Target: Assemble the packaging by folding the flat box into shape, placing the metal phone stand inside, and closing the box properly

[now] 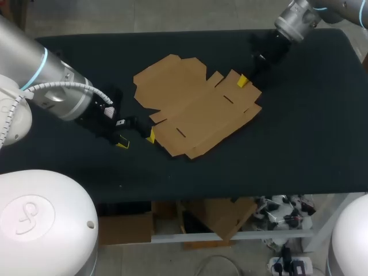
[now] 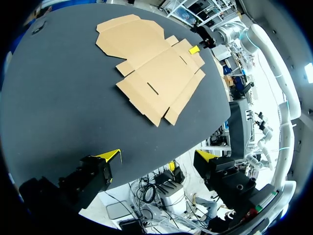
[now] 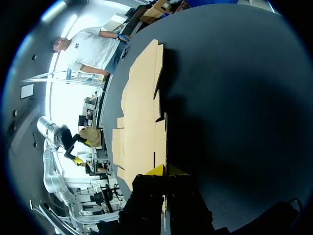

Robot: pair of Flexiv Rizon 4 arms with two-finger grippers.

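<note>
The flat brown cardboard box (image 1: 195, 109) lies unfolded in the middle of the black table. My right gripper (image 1: 242, 81) comes in from the far right and is shut on a flap at the box's right edge. In the right wrist view the thin flap (image 3: 165, 142) runs edge-on between the yellow fingertips (image 3: 156, 170). My left gripper (image 1: 136, 140) stands open beside the box's near-left corner, with nothing between its fingers. In the left wrist view the box (image 2: 156, 73) lies well ahead of that gripper (image 2: 159, 156), with my right gripper (image 2: 194, 49) at its far edge.
The black table (image 1: 299, 144) has bare cloth to the right of the box and along its front edge (image 1: 172, 192). My left arm (image 1: 52, 86) reaches over the table's left part.
</note>
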